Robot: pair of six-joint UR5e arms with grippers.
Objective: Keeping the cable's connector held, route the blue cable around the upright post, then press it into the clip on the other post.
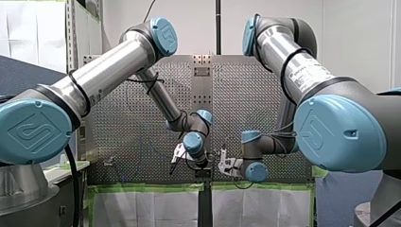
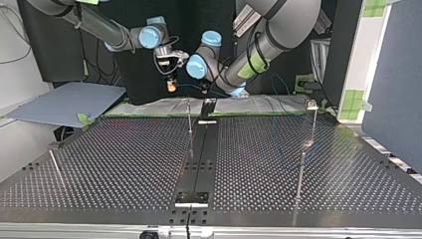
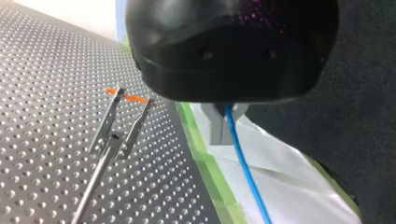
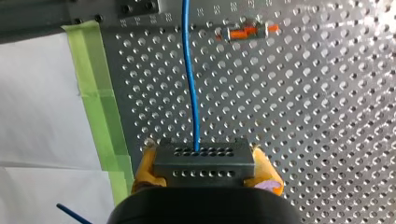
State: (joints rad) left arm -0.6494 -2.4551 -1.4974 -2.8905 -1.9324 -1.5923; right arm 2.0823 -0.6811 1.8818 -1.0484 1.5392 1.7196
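Note:
In the right wrist view my right gripper (image 4: 204, 173) is shut with its yellow pads (image 4: 148, 168) on a grey perforated connector block (image 4: 203, 157). The blue cable (image 4: 189, 84) leaves the block and runs straight ahead over the perforated table. In the left wrist view my left gripper (image 3: 225, 134) is shut on the blue cable (image 3: 245, 172), which hangs down from between its metal fingers (image 3: 213, 127). Beside it stands a forked clip post (image 3: 122, 122) with orange tips. Both grippers hang close together above the table's edge, my left gripper (image 1: 176, 158) and my right gripper (image 1: 221, 163).
A thin upright post (image 2: 189, 124) stands mid-table near the top view's far edge. A taller post (image 2: 304, 149) with a clip stands at its right, a short one (image 2: 54, 167) at its left. Green tape (image 4: 100, 107) and white sheet border the table's edge.

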